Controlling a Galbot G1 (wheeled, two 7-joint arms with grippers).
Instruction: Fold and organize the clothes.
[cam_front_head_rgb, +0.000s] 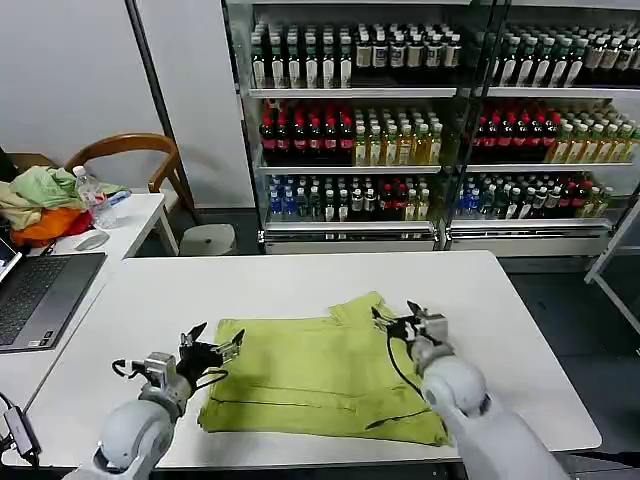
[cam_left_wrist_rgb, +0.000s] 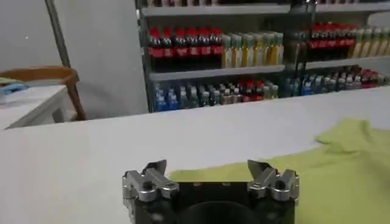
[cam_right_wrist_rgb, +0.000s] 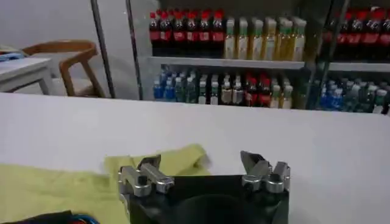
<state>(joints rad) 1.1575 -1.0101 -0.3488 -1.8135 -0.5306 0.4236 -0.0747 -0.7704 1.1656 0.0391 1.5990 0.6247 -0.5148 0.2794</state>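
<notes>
One T-shirt (cam_front_head_rgb: 320, 375), lime-green soft cotton, lying flat and roughly rectangular on smooth white worktop (cam_front_head_rgb: 300, 285). Two end effectors: left end effector (cam_front_head_rgb: 213, 351) at shirt's left edge, released; right end effector (cam_front_head_rgb: 397, 323) over shirt's right side, released.

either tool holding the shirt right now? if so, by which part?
Nothing is held. The left tool is open over the T-shirt at its left edge, and the right tool is open above its far right part by the sleeve. Both pairs of fingers are empty.
</notes>
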